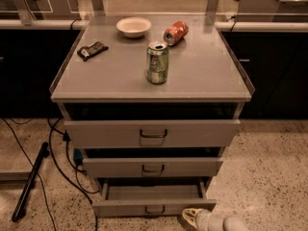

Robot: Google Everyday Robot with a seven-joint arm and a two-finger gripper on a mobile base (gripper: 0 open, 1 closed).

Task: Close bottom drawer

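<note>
The bottom drawer (153, 207) is the lowest grey drawer of the cabinet. It stands pulled out, its inside showing, with a small dark loop handle (154, 210) on its low front panel. My gripper (192, 217) is at the bottom edge of the camera view. Its pale tip is just to the right of the handle, at the drawer's lower right front corner. The arm runs off the frame to the lower right.
The mid drawer (153, 167) and the top drawer (153, 133) are also partly pulled out. On the cabinet top (202, 76) stand a green can (157, 62), a fallen red can (175, 32), a white bowl (133, 26) and a dark packet (92, 50). Cables and a black pole (30, 182) lie on the floor at left.
</note>
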